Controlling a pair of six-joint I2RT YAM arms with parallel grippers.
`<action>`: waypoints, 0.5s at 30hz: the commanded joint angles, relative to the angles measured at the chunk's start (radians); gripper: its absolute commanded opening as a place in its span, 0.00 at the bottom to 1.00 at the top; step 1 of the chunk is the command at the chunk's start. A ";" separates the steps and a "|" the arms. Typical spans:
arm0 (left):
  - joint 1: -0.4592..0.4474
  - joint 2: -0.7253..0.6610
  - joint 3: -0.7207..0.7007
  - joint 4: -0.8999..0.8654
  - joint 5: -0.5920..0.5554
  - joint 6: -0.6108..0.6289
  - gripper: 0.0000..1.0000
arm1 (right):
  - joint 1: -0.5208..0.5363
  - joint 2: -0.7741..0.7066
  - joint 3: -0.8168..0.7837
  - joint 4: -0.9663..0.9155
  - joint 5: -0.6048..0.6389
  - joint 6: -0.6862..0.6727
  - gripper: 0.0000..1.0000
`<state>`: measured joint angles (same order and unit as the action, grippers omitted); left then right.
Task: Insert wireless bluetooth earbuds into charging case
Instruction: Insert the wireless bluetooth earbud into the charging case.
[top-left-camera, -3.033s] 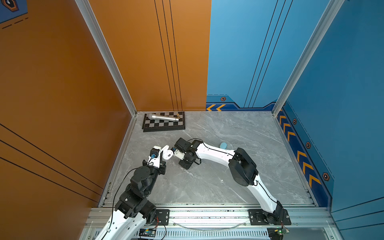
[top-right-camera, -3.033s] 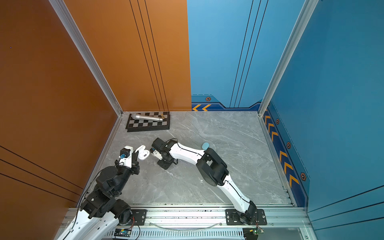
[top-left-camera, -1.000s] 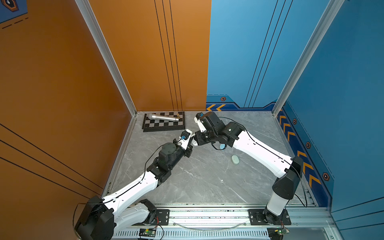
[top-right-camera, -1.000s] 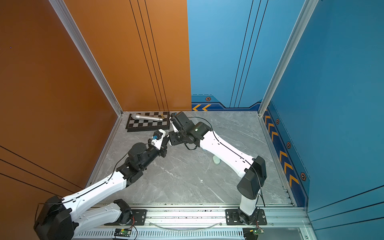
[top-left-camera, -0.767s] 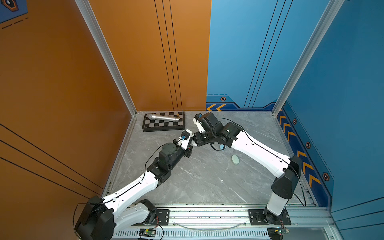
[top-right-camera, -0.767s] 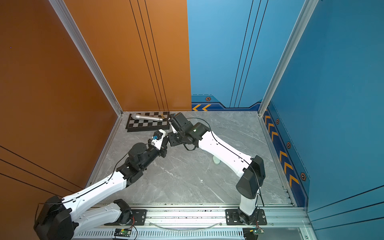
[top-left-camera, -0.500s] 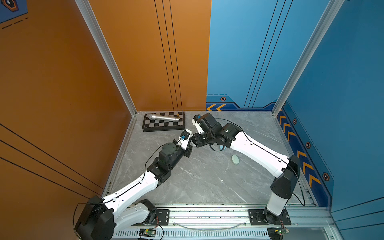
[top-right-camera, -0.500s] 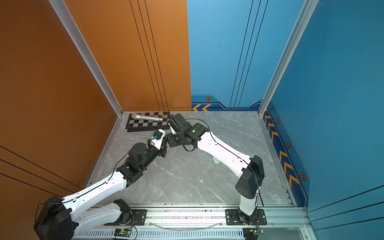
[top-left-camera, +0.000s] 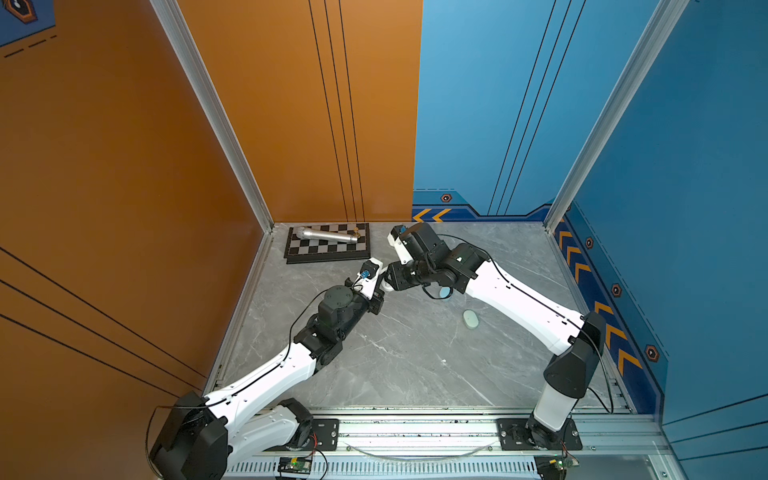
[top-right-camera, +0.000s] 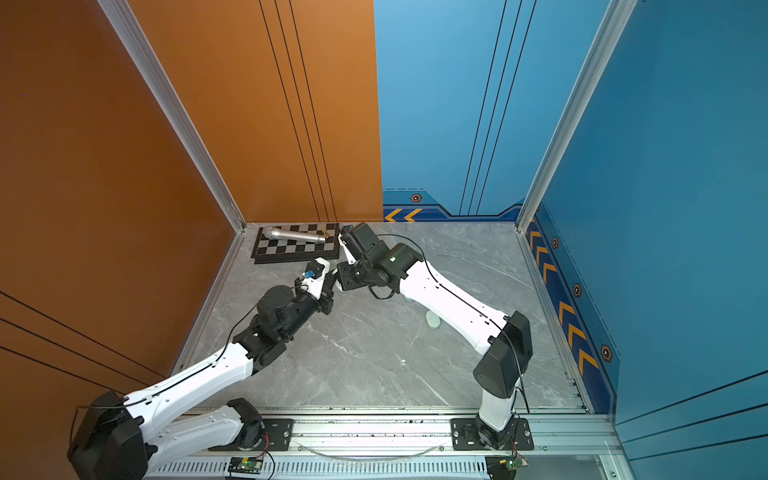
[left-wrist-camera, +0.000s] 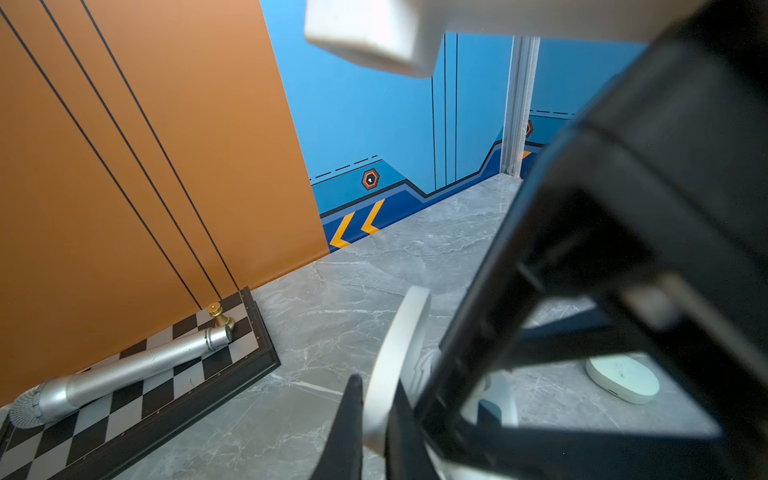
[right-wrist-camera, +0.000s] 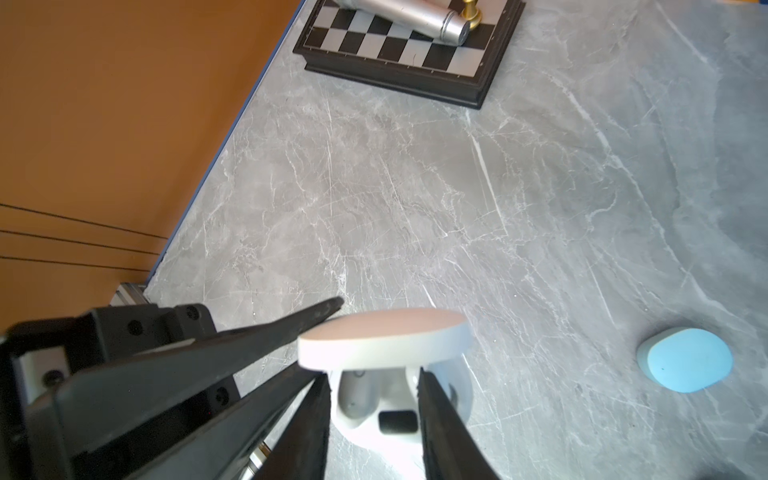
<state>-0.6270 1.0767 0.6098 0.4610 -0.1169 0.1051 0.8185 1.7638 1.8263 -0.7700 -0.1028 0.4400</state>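
Observation:
A white charging case (right-wrist-camera: 399, 409) hangs open above the table, lid (right-wrist-camera: 384, 338) up. My left gripper (right-wrist-camera: 330, 336) is shut on the lid's edge; in the left wrist view the lid (left-wrist-camera: 403, 328) stands between its black fingers (left-wrist-camera: 349, 415). My right gripper (right-wrist-camera: 374, 376) is open, with one jaw on each side of the case base and nothing between them but the base below. A pale grey rounded form (right-wrist-camera: 353, 395) lies in one well; I cannot tell whether it is an earbud. In both top views the two grippers (top-left-camera: 384, 284) (top-right-camera: 336, 282) meet near the back.
A closed blue case (right-wrist-camera: 685, 359) and a closed mint case (top-left-camera: 471, 319) (left-wrist-camera: 623, 378) lie on the marble table (top-left-camera: 399, 357) right of the grippers. A chessboard (top-left-camera: 328, 249) with a silver microphone (top-left-camera: 326, 235) and a gold pawn sits in the back left corner.
The right gripper's jaws have opened over the case and it has risen and moved toward the back. Three seconds ago both arms worked nearer the front left.

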 joint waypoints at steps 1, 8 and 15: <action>-0.002 -0.006 0.005 0.034 0.049 -0.027 0.00 | -0.035 -0.079 0.002 0.028 0.008 0.029 0.38; -0.002 0.012 0.021 0.034 0.074 -0.044 0.00 | -0.059 -0.161 -0.067 0.028 -0.013 0.026 0.41; -0.002 0.028 0.039 0.034 0.077 -0.047 0.00 | -0.016 -0.154 -0.097 0.026 -0.071 0.010 0.41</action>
<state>-0.6270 1.0981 0.6109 0.4667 -0.0650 0.0772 0.7773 1.5970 1.7512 -0.7483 -0.1432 0.4538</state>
